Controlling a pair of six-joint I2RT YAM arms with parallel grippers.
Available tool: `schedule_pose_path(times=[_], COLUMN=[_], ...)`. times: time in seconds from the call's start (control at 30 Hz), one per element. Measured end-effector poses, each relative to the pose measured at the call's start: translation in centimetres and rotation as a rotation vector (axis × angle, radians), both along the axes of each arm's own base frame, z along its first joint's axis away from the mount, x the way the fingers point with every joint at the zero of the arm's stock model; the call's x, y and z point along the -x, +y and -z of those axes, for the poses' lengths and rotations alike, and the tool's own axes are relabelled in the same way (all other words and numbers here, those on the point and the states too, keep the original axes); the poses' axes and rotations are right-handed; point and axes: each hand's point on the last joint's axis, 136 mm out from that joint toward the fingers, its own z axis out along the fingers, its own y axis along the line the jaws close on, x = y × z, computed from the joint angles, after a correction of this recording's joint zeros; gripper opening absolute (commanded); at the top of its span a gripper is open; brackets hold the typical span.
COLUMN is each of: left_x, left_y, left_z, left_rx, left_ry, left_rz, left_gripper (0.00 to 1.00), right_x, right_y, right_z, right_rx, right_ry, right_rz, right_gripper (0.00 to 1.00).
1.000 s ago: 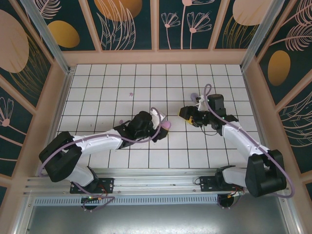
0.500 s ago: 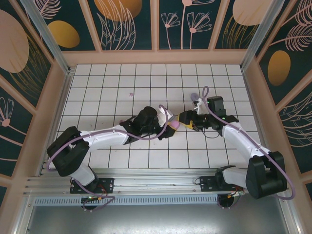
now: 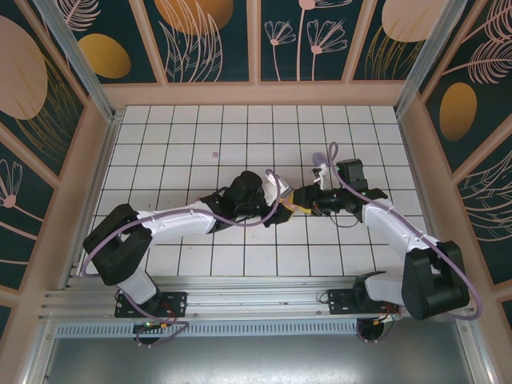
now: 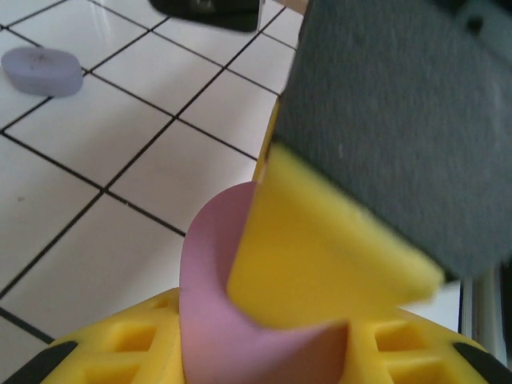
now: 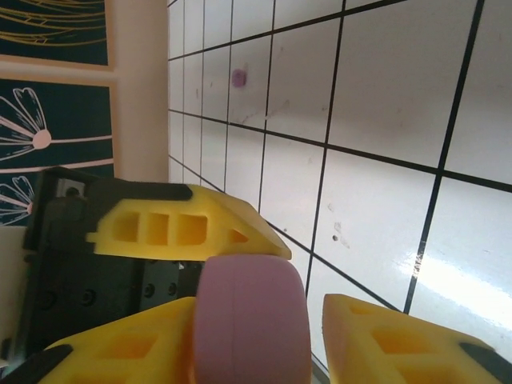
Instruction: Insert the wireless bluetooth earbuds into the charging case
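A pink oval charging case [image 4: 216,304] is held off the table between the yellow fingers of my left gripper [image 3: 280,202], which is shut on it. My right gripper [image 3: 301,199] meets it mid-table with its jaws around the same case [image 5: 252,320]. One right finger [image 5: 120,348] touches the case, while the other [image 5: 400,340] stands off with a gap. A tiny purple-pink earbud [image 3: 214,155] lies alone on the tiles at the far left, also visible as a small earbud [image 5: 238,78] in the right wrist view.
A lavender case [image 3: 318,158] lies on the tiles just behind the right gripper; the left wrist view has this case [image 4: 40,70] at upper left. Wooden walls [image 3: 256,94] with dark floral panels enclose the white tiled floor.
My left arm has carried the pink case rightward to the table's middle. My right gripper has moved left to meet it and narrowed its jaws around the case.
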Motion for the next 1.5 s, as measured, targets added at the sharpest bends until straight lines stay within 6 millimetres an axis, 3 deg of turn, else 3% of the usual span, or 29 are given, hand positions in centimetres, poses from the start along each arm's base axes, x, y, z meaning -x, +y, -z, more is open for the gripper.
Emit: schedule_pose_path(times=[0.1,0.17,0.27,0.4,0.57,0.73,0.9,1.03,1.13,1.27,1.5], left_x=[-0.1,-0.1,-0.1,-0.6,-2.3,-3.1,-4.4,-3.5,-1.4,0.7,1.2], left_y=[-0.5,-0.6,-0.7,-0.7,0.3,2.7,6.5,9.7,11.1,11.1,9.5], left_z=[-0.1,0.2,0.5,0.0,-1.3,-2.9,-4.4,-5.2,-5.7,-6.7,-10.7], left_rx=[-0.007,-0.014,-0.018,-0.015,-0.013,-0.002,0.054,0.137,0.222,0.309,0.429], left_ry=[-0.003,0.005,0.008,-0.031,-0.115,-0.169,-0.167,-0.185,-0.225,-0.271,-0.336], left_rz=[0.019,0.024,0.024,0.005,-0.104,-0.215,-0.329,-0.348,-0.316,-0.228,-0.137], left_gripper=[0.3,0.34,0.4,0.56,0.68,0.71,0.72,0.75,0.75,0.75,0.71], right_x=[-0.1,0.0,0.1,0.0,-1.1,-2.3,-3.5,-4.3,-4.9,-5.3,-5.2], right_y=[0.1,-0.1,-0.2,-0.2,0.0,0.0,0.1,0.3,0.7,1.9,4.0], right_z=[-0.3,-0.1,0.2,-0.4,-1.5,-2.3,-3.4,-4.3,-4.8,-6.5,-10.5], right_rx=[-0.011,-0.006,-0.005,-0.021,-0.068,-0.101,-0.159,-0.211,-0.235,-0.263,-0.329], right_ry=[-0.006,-0.001,0.008,0.008,0.031,0.064,0.093,0.104,0.119,0.119,0.071], right_rz=[-0.004,-0.001,0.007,0.038,0.1,0.173,0.241,0.27,0.271,0.236,0.176], right_gripper=[0.18,0.1,0.06,0.0,0.0,0.0,0.0,0.0,0.0,0.0,0.0])
